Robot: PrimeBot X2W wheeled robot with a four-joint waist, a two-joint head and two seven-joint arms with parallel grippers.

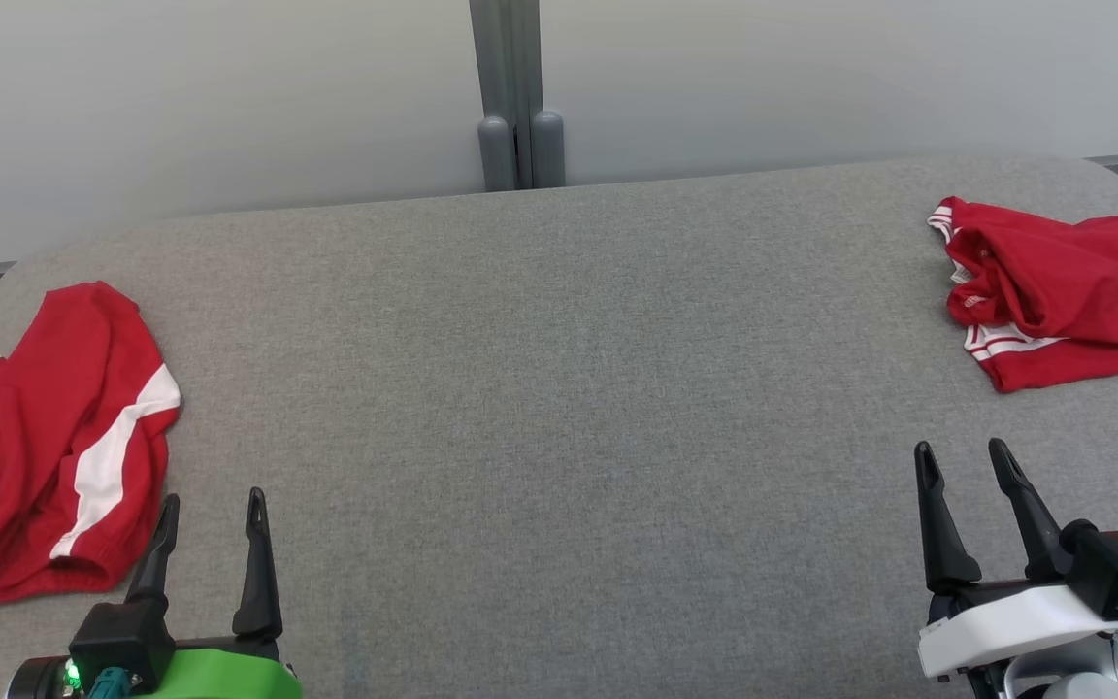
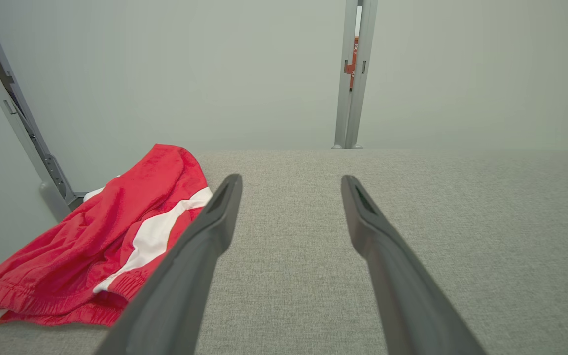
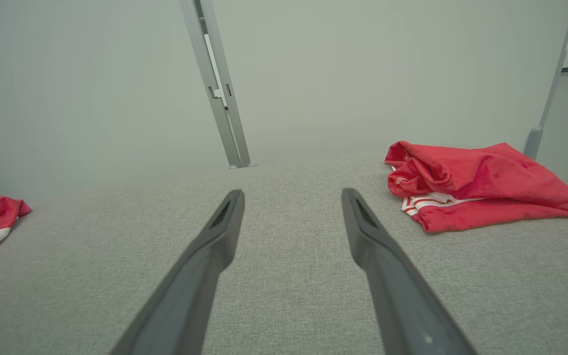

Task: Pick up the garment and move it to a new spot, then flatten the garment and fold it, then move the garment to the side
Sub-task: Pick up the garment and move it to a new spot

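Note:
A crumpled red garment with thin white trim (image 1: 1064,286) (image 3: 476,185) lies at the far right of the grey table (image 1: 559,408). At the left edge sits a folded red garment with a broad white stripe (image 1: 54,437) (image 2: 116,231). My left gripper (image 1: 213,505) (image 2: 291,182) is open near the front left, just right of the striped garment and holding nothing. Over at the front right, my right gripper (image 1: 962,454) (image 3: 293,197) is open too, nearer me than the crumpled garment and apart from it.
A grey post (image 1: 517,97) stands behind the table's far edge against a pale wall. The table's rounded corners show at the far left and far right. Bare grey cloth stretches between the two garments.

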